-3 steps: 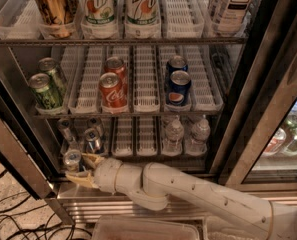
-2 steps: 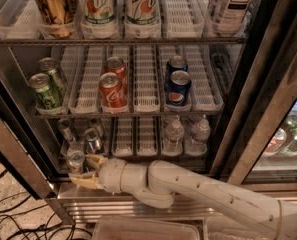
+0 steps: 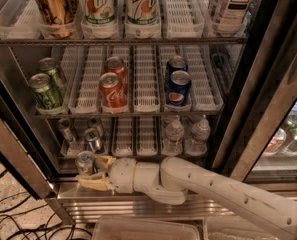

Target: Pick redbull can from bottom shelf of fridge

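Observation:
The fridge [image 3: 248, 109] stands open. My gripper [image 3: 94, 172] is at the front left of the bottom shelf [image 3: 138, 139], just ahead of its edge. Its tan fingers [image 3: 95, 184] close around a slim redbull can [image 3: 84, 162] with a silver top, held upright. Three more redbull cans [image 3: 92, 137] stand in the left lanes behind it. My white arm [image 3: 198, 184] reaches in from the lower right.
Two water bottles [image 3: 174, 134] stand on the bottom shelf's right side. The middle shelf holds green cans [image 3: 44, 90], Coke cans [image 3: 112, 90] and Pepsi cans [image 3: 178, 86]. Bottles stand on the top rack. A dark door frame [image 3: 18, 159] slants at the left. Cables lie on the floor.
My gripper and the redbull can in it have shifted slightly right and outward along the front of the bottom shelf. Everything else is unmoved.

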Controlling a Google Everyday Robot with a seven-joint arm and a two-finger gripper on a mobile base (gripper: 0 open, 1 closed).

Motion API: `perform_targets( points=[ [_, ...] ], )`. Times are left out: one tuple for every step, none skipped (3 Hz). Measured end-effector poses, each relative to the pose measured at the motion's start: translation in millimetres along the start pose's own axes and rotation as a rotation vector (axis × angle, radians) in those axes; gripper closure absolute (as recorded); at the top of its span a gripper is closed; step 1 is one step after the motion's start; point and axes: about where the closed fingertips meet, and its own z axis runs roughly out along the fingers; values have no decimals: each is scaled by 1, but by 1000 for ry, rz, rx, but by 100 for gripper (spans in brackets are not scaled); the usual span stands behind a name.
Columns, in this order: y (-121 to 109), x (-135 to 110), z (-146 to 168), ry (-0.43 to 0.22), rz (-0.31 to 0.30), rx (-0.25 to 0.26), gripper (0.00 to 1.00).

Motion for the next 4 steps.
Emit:
perform_targets(
  points=[
    [4, -12, -16, -3, 26, -28, 100],
    [7, -29, -31, 6, 49, -42, 100],
    [10, -48, -43, 17, 69, -57, 100],
    [14, -68, -50, 38, 86, -65, 100]
  ],
)
